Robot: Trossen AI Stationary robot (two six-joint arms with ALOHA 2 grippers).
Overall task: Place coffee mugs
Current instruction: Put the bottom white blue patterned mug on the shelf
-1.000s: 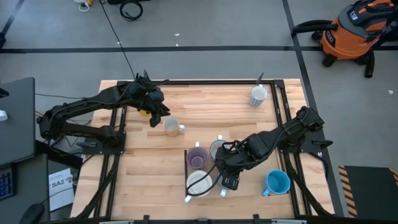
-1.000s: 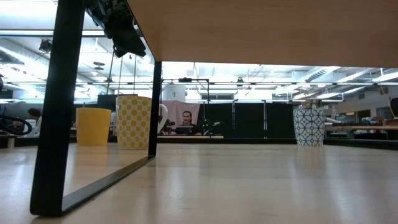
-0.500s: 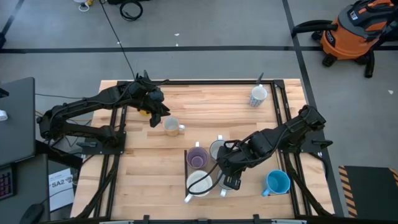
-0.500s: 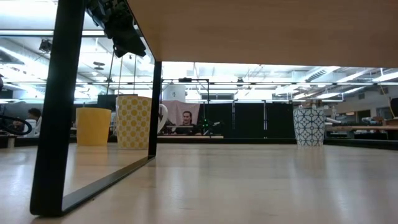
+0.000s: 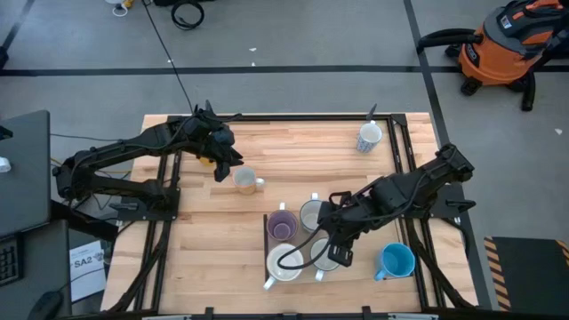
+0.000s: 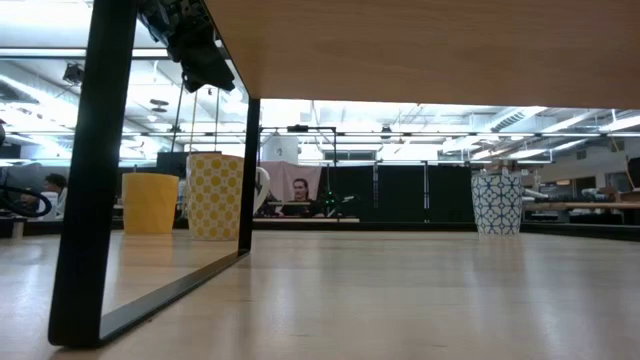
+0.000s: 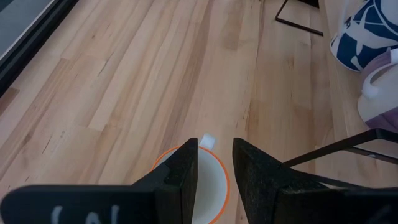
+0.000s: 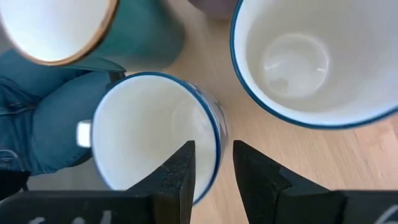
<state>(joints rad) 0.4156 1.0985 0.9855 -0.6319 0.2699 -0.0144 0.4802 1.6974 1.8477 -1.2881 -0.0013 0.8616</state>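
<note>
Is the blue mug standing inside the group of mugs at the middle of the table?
No, in the high view the blue mug stands apart, to the right of the grouped mugs.
</note>
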